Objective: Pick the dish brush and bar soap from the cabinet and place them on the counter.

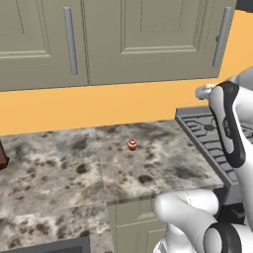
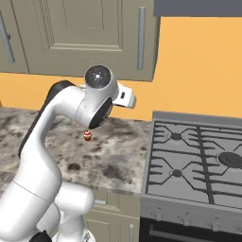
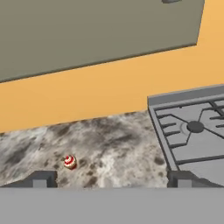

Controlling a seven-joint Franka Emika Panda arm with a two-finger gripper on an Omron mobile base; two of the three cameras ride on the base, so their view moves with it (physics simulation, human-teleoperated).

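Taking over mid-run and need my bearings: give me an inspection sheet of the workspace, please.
Surface: the counter, mottled stone, runs from the left up to the stove.
Job's things: the cabinet above the counter has its doors shut; dish brush and bar soap nothing seen.
Clutter: one tiny red-and-white round object sitting on the counter, apart from the stove.
Tool: the tool is held above the counter edge, fingertips wide apart, nothing between them.
Cables: nothing seen.
Surroundings: orange wall behind the counter; grey stove grate to the right; a taupe lower cabinet beneath the counter.
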